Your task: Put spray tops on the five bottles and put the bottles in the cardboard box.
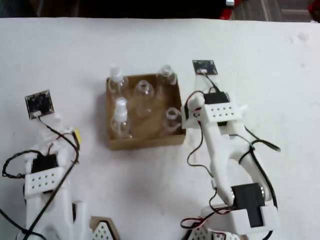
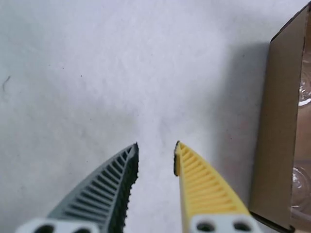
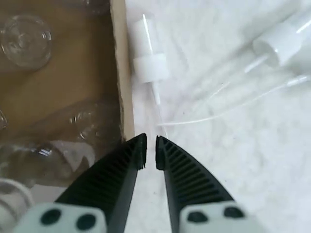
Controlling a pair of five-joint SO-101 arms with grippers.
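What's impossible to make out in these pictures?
High view: the right arm hides whatever lies just past the cardboard box wall.
Right wrist view: the far spray tops are cut by the edge; count unclear.
Left wrist view: bottles cut off by the edge.

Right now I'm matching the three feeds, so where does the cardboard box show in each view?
High view: cardboard box mid-table, between the arms.
Left wrist view: its outer wall beside the yellow finger.
Right wrist view: its wall beside the black pincer.
Shared landmark: the clear bottles inside it.
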